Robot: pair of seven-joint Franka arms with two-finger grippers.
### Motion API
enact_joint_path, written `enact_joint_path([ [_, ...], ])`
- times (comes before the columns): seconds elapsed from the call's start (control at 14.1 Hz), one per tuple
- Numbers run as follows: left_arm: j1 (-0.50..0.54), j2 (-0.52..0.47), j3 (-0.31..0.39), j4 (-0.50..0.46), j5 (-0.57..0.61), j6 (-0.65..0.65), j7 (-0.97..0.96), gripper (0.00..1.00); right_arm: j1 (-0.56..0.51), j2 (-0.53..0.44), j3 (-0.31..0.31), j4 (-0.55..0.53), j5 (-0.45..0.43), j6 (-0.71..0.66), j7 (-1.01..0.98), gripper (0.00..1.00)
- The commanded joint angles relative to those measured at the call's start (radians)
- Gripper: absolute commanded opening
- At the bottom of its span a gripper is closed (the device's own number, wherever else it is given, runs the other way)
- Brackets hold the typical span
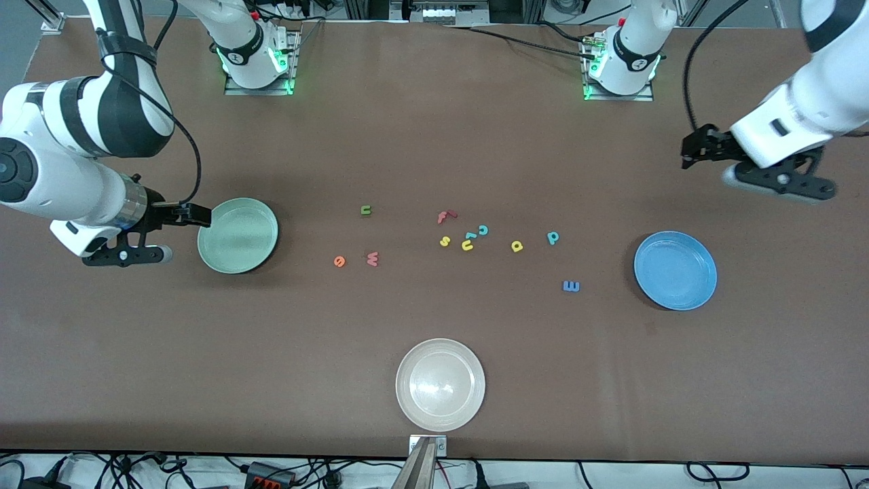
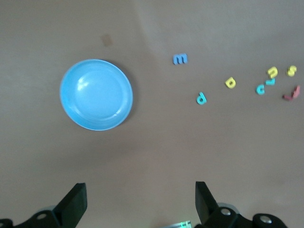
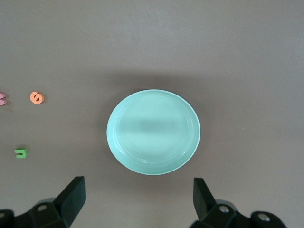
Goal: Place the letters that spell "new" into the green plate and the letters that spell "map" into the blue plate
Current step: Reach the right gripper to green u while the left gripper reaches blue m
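Note:
The green plate (image 1: pixel 237 235) (image 3: pixel 153 131) lies empty toward the right arm's end. The blue plate (image 1: pixel 675 270) (image 2: pixel 96 94) lies empty toward the left arm's end. Between them on the table lie the olive n (image 1: pixel 366 210) (image 3: pixel 21 153), orange e (image 1: pixel 339 261) (image 3: pixel 36 98), pink w (image 1: pixel 372 258), blue m (image 1: pixel 571 286) (image 2: pixel 180 59), teal p (image 1: pixel 553 238) (image 2: pixel 201 98) and yellow a (image 1: pixel 516 246) (image 2: pixel 230 82). My right gripper (image 1: pixel 125 256) (image 3: pixel 138 197) hangs open over bare table beside the green plate. My left gripper (image 1: pixel 781 182) (image 2: pixel 141 199) hangs open over bare table beside the blue plate.
A whitish plate (image 1: pixel 440 384) sits near the front edge. In the middle cluster lie a red f (image 1: pixel 446 216), yellow s (image 1: pixel 445 240), yellow u (image 1: pixel 468 245) and teal c (image 1: pixel 483 229). Both arm bases stand along the edge farthest from the front camera.

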Motion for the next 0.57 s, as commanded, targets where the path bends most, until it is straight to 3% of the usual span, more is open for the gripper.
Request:
enact_joint_path([
  [0.0, -0.008, 0.1, -0.046, 0.031, 0.0, -0.011, 0.114, 1.0, -0.001, -0.018, -0.004, -0.011, -0.008, -0.009, 0.014, 1.0],
  [0.14, -0.007, 0.159, -0.095, 0.017, 0.003, 0.052, 0.224, 1.0, 0.014, -0.016, -0.002, -0.05, -0.005, 0.028, 0.017, 1.0],
  [0.5, -0.039, 0.314, -0.106, -0.02, 0.032, 0.231, 0.562, 1.0, 0.251, 0.013, -0.002, -0.242, -0.001, 0.293, 0.249, 1.0],
])
